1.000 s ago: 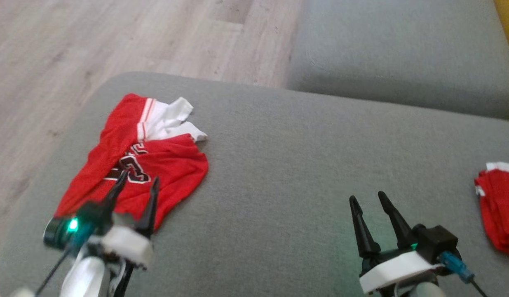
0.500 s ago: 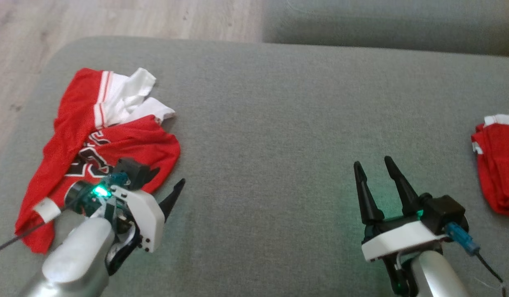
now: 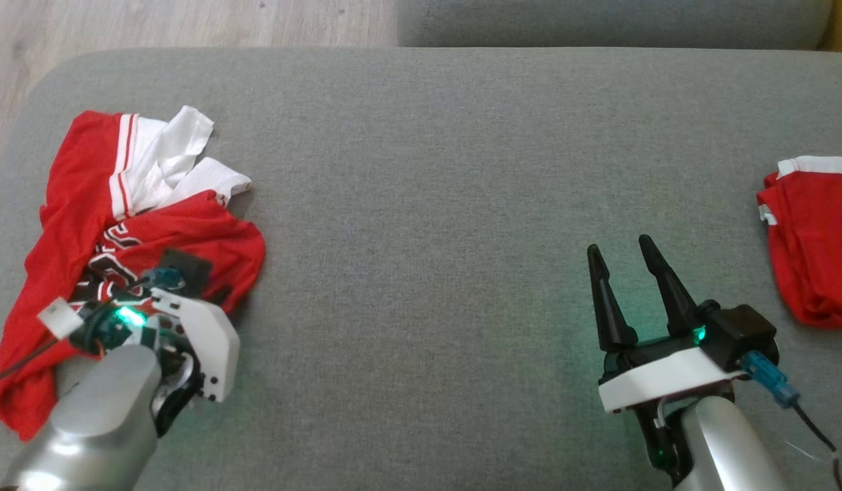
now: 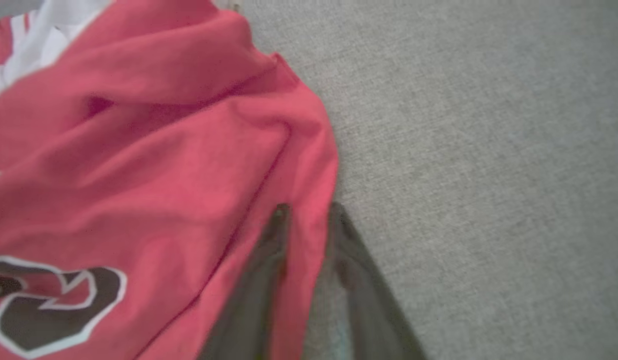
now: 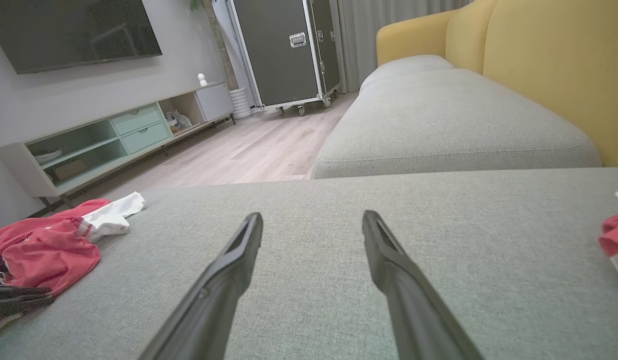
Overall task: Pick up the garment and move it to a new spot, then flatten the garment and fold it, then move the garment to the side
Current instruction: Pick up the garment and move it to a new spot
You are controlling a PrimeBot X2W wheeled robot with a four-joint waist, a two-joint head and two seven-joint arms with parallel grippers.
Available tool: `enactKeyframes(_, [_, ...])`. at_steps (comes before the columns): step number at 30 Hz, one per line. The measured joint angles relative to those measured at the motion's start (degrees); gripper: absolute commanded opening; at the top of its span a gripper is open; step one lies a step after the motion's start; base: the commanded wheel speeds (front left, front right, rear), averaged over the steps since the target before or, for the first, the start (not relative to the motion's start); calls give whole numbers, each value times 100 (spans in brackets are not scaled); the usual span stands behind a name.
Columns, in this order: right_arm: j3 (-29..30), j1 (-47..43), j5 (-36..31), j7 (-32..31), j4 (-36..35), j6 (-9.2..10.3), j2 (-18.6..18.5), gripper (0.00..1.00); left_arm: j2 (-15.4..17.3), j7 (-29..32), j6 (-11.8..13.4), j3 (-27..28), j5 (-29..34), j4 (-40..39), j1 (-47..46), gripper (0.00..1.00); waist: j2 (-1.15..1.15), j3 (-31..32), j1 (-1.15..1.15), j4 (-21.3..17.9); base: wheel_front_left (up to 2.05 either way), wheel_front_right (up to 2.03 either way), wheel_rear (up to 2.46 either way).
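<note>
On the head view, the crumpled red basketball jersey with white trim and dark lettering point(image 3: 155, 232) lies at the left end of the grey fabric sofa cushion point(image 3: 427, 170). My left end effector point(image 3: 189, 286) is down on the jersey's near right edge, its fingers hidden under the wrist. My right end effector point(image 3: 622, 249) hovers well apart from it over bare cushion, jaws spread and empty. A second red garment with white trim point(image 3: 809, 239) sits at the far right.

On the left wrist view, the two dark fingers point(image 4: 281, 225) straddle a thin strip of the jersey's hem, with a narrow gap between them. I cannot tell whether they pinch it.

On the right wrist view, the jaws stand wide over the cushion, with the jersey off to the left.

My worry is the shallow bite. With so little cloth between the fingers, I judge the hem could slip out on the lift. A single-layer hold could also drag the jersey in a bunch.
</note>
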State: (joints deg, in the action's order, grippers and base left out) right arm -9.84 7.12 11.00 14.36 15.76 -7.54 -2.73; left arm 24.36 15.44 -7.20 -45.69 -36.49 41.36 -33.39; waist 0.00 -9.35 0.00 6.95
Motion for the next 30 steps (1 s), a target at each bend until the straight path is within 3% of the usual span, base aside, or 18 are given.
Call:
enactKeyframes(1, [0,6,0,0,0,0,0,100,-15,-40,20,5,0,88,-36,0,0,3,0,-11,0,0,0])
enactKeyframes(6, [2,45,0,0,4,0,0,100,-40,-461,82,109,0,397,-51,0,0,77,0,-64,0,0,0])
enactKeyframes(10, [-8,44,2,0,14,0,0,100,-73,-1159,175,232,0,461,-51,0,0,230,0,-153,0,0,0])
enactKeyframes(18, [-19,32,68,0,24,0,0,100,-171,-2583,269,627,-120,-256,-48,0,0,528,-1,-388,0,0,0])
enactKeyframes(25, [-90,25,160,0,36,0,0,100,-207,-2864,390,701,26,-1337,-132,0,0,627,-1,-674,0,0,0])
enactKeyframes(30, [-194,41,258,0,-23,0,-2,100,-301,-2707,455,784,-43,-1881,-478,0,0,558,-1,-929,0,0,0])
